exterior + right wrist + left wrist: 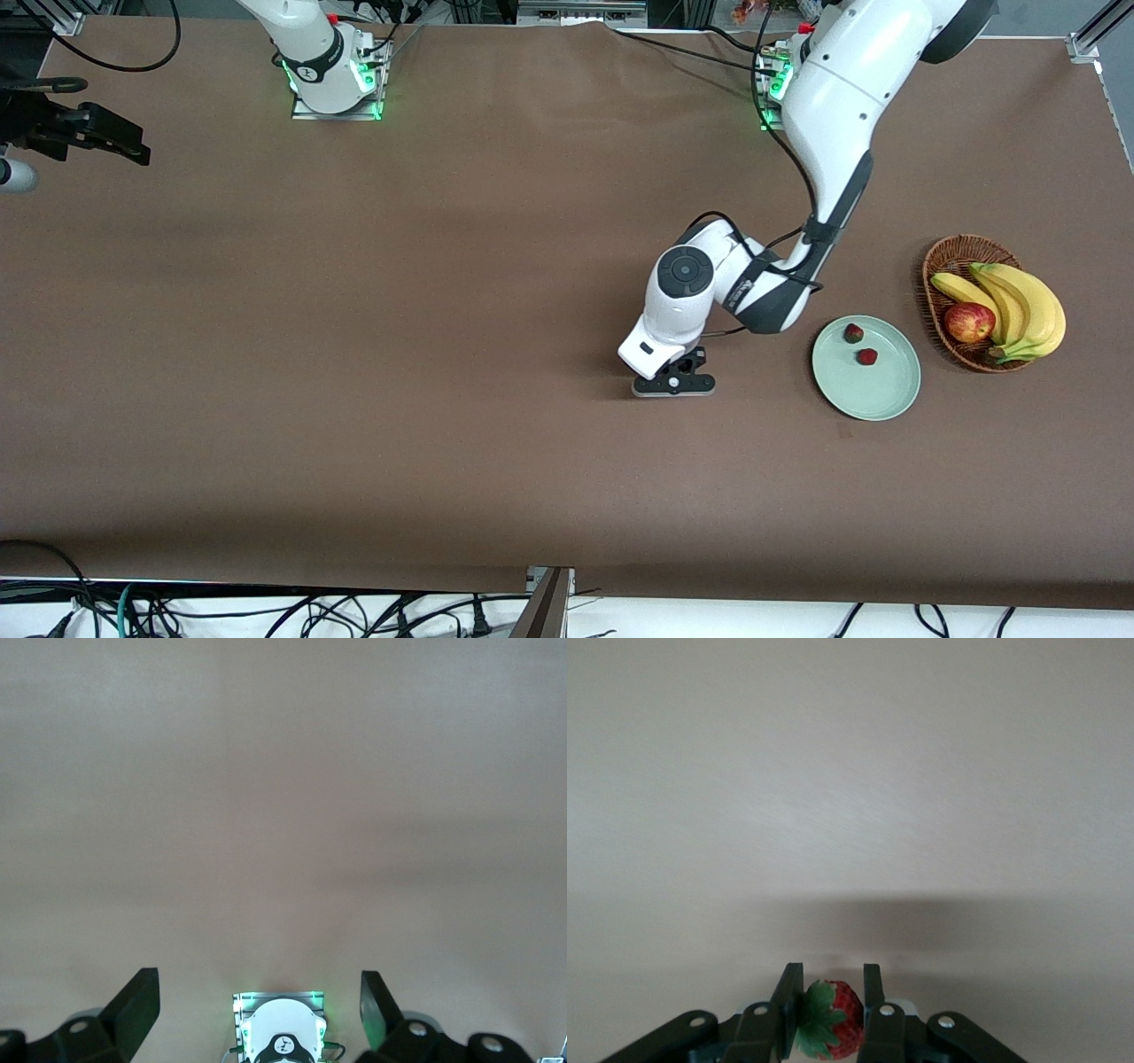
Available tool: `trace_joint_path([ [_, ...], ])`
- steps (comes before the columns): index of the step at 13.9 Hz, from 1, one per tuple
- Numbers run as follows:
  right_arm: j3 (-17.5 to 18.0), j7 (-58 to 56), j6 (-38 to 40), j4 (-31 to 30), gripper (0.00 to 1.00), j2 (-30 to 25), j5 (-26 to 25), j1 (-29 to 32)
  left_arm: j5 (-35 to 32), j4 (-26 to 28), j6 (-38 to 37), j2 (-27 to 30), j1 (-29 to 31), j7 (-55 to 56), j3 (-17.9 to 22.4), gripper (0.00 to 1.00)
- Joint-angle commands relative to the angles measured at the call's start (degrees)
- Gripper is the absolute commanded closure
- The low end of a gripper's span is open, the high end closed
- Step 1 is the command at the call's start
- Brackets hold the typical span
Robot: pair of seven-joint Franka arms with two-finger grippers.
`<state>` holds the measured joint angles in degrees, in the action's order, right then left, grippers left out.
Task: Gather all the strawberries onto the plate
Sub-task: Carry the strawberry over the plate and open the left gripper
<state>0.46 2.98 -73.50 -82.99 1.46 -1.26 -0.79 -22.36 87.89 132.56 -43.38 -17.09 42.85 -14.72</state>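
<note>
left pincer is being pressed shut on the third small red strawberry with green leafy top, low at the brown surface | round pale mint-green plate, two strawberries in it, is lying beside, toward the left arm's end | right pincer is being held wide open, empty, waiting.

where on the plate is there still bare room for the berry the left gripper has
The left gripper, shut on a strawberry, is low over the table beside the plate. The plate's part nearer the front camera is bare; two strawberries crowd the part toward the bases. The right gripper waits open.
</note>
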Motion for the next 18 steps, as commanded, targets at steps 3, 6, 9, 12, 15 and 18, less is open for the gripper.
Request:
trace_joint_path([
  [3,0.86,-0.87,-0.24,0.11,0.0,0.12,-0.85,0.61,5.3,0.79,-11.08,6.55,7.14,-21.97,-1.01,0.9],
  [6,0.77,-1.22,-0.77,0.28,0.0,0.65,-0.85,0.61,6.37,1.06,-16.35,7.35,12.59,-39.01,-1.01,0.87],
  [9,0.77,-1.22,-0.77,1.68,0.0,1.52,-0.94,0.61,6.37,2.63,-17.86,7.35,17.78,-50.55,-0.93,0.83],
  [12,0.77,-1.31,-0.77,2.3,0.0,1.79,-0.94,0.7,6.1,4.92,-17.77,7.35,23.14,-59.62,-0.84,0.83],
  [15,0.77,-1.31,-0.77,2.39,0.0,1.79,-0.94,0.7,6.1,5.54,-17.51,7.17,26.14,-63.58,-0.93,0.7],
  [18,0.77,-1.22,-0.77,2.39,0.0,1.79,-1.55,0.7,6.1,5.28,-17.77,7.7,26.67,-63.59,-1.01,0.0],
])
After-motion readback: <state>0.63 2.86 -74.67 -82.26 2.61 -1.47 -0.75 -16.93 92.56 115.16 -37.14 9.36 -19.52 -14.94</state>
